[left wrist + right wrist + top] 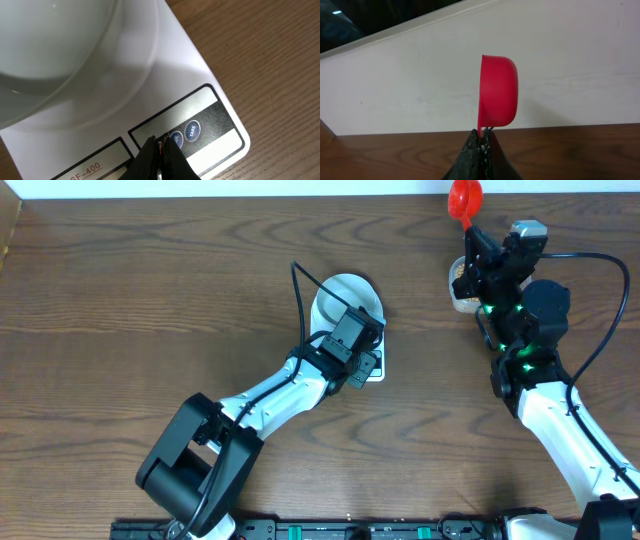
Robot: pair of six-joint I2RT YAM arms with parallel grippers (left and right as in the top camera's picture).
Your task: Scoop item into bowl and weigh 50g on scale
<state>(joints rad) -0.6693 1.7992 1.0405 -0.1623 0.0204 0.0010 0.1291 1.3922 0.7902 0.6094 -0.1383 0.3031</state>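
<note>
- Left gripper is pinched closed, tips right at the round button beside TARE on my scale.
- Bowl sits on the scale, middle of the counter.
- Right gripper clamps the red scoop by its handle, cup tipped sideways near the far edge.
- Beans sit in a tub under my right arm, mostly hidden.

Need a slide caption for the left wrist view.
Shut left gripper at the button beside TARE on the scale, which carries the bowl.

Your left arm has white shells, black joints, black cable; your right gripper has rough black fingers
</note>
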